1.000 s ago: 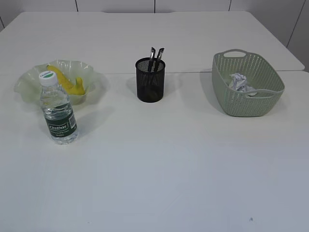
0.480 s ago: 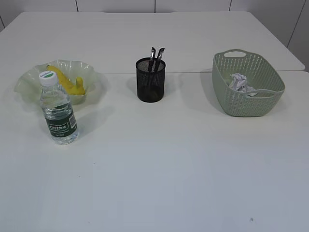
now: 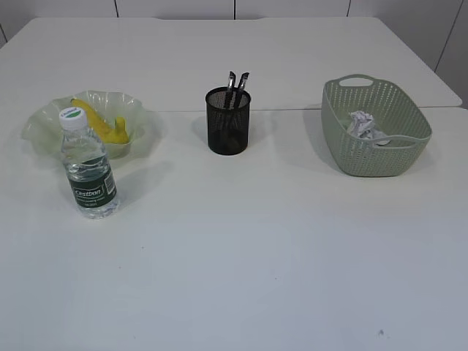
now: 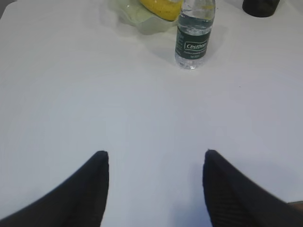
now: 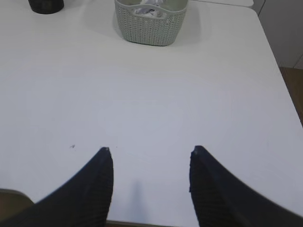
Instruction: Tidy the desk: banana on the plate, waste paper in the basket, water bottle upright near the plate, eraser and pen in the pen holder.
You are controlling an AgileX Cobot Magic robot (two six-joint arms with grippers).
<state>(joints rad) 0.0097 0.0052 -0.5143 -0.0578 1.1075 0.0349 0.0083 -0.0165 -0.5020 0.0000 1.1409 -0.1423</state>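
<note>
Nothing on desk seen shifted vs. earlier frames; banana [image 3: 102,123] on plate [image 3: 40,124], water bottle [image 3: 88,164] upright beside it, waste paper [image 3: 363,124] in basket [image 3: 402,157], pen [image 3: 235,88] in pen holder [image 3: 227,121], eraser not visible; left gripper [image 4: 155,163] and right gripper [image 5: 150,158] held apart, empty; retraction to be kept low-risk, clear of bottle.

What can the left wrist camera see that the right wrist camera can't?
Only the left wrist view shows the water bottle standing upright, the banana on the plate behind it, and the open left gripper holding nothing.

Only the right wrist view shows the basket with crumpled paper inside, and the open, empty right gripper.

Both show the white table and a bit of the black pen holder at the top edge.
</note>
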